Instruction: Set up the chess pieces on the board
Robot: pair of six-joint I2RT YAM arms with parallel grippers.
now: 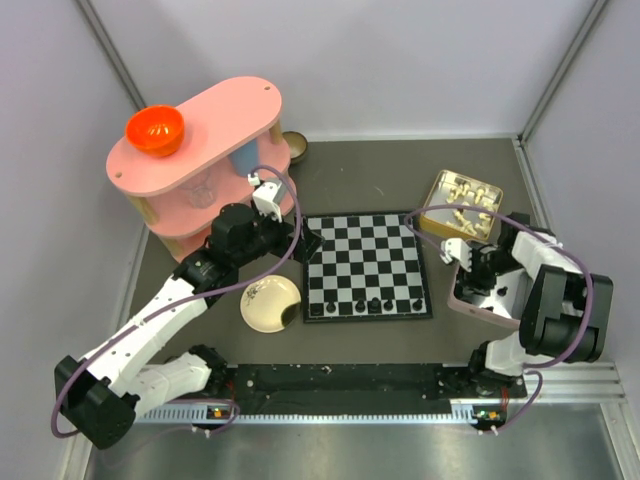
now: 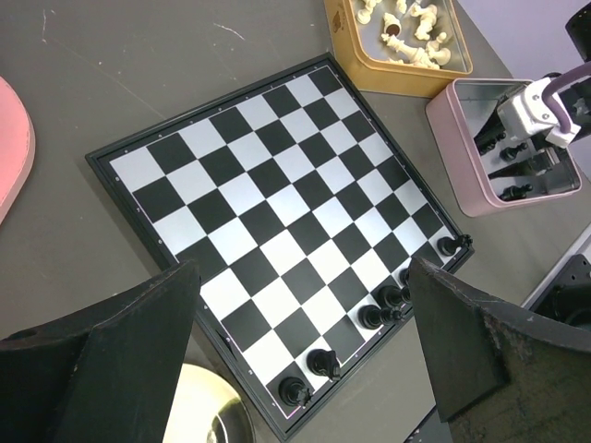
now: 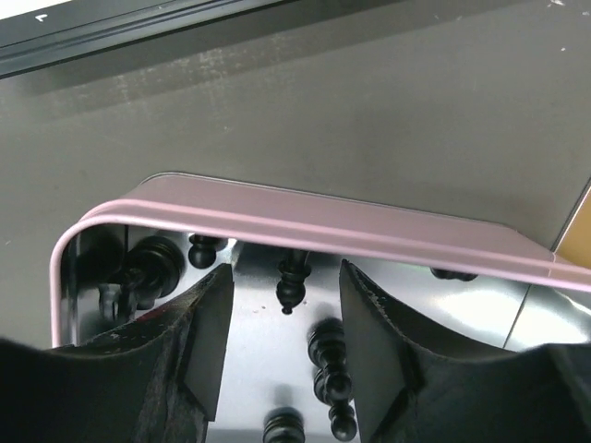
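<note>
The black and white board [image 1: 365, 250] lies mid-table. Several black chess pieces [image 1: 372, 303] stand along its near row; they also show in the left wrist view [image 2: 323, 363]. My left gripper [image 1: 307, 245] hangs open and empty over the board's left edge, its jaws [image 2: 303, 268] wide apart above the board [image 2: 277, 194]. My right gripper [image 1: 468, 280] is lowered into a pink tin [image 1: 480, 305]. In the right wrist view it [image 3: 284, 277] is open, its fingers either side of a black piece [image 3: 289, 281] lying on the tin's floor. More black pieces [image 3: 328, 369] lie there.
A gold tin [image 1: 462, 200] of cream-white pieces stands behind the pink tin [image 3: 305, 226]. A round cream plate [image 1: 270, 303] lies left of the board. A pink shelf [image 1: 200, 160] with an orange bowl [image 1: 154, 130] stands at back left, a small brass bowl [image 1: 295, 147] behind it.
</note>
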